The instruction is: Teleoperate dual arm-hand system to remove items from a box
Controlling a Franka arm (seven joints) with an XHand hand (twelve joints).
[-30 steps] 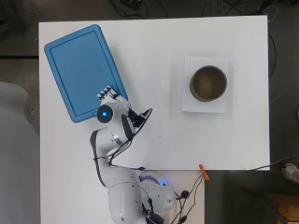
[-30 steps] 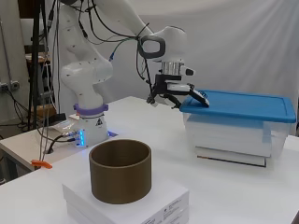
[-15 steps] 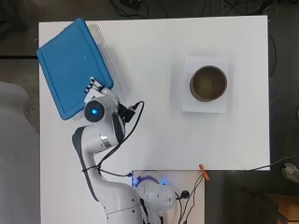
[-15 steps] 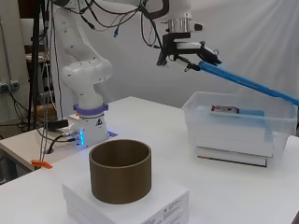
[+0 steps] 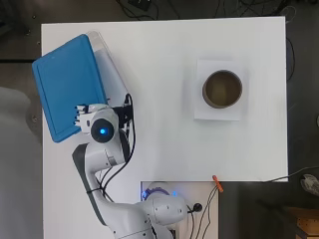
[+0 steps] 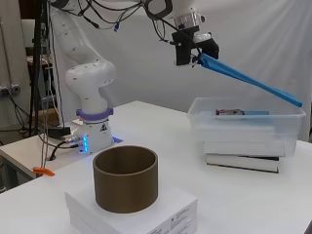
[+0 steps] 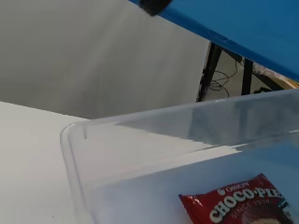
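Robot hand (image 6: pixel 191 48) grips blue lid (image 6: pixel 248 80) above clear box (image 6: pixel 246 126) on white table (image 5: pixel 164 99).

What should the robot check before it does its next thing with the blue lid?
1. Lid held by the hand: ok. The hand is shut on one edge of the blue lid.
2. Lid clear of the box: ok. It hangs tilted above the clear box, not touching it.
3. Box steady: no. It has shifted on its stack of books.
4. Something inside to take out: ok. A red snack packet lies in the box.
5. Free table to put the lid down: ok. The table is bare between the box and the brown ring.
6. Other items in the box: cannot tell.
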